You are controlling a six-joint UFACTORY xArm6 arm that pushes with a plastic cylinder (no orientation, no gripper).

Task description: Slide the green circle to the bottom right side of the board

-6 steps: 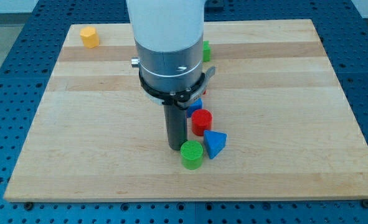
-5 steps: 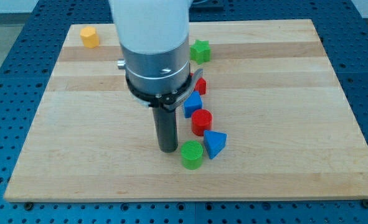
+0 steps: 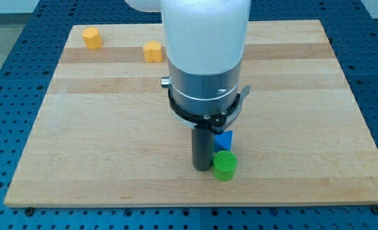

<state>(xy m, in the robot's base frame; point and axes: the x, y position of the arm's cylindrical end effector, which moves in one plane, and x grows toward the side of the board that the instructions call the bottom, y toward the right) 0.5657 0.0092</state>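
The green circle [image 3: 225, 165] is a short green cylinder lying near the board's bottom edge, a little right of centre. My tip [image 3: 203, 168] rests on the board right against the green circle's left side. A blue block [image 3: 224, 140] shows just above the green circle, partly hidden behind the rod. The arm's white and grey body covers the board's middle and hides whatever lies behind it.
A yellow block [image 3: 92, 37] sits at the board's top left corner. A second yellow block [image 3: 153, 51] lies right of it, next to the arm. The wooden board [image 3: 316, 128] stands on a blue perforated table.
The arm and tip have moved right. The green circle has slid right with them, about 45 px. The arm now hides the red blocks and green star, and a second yellow block has come into view.
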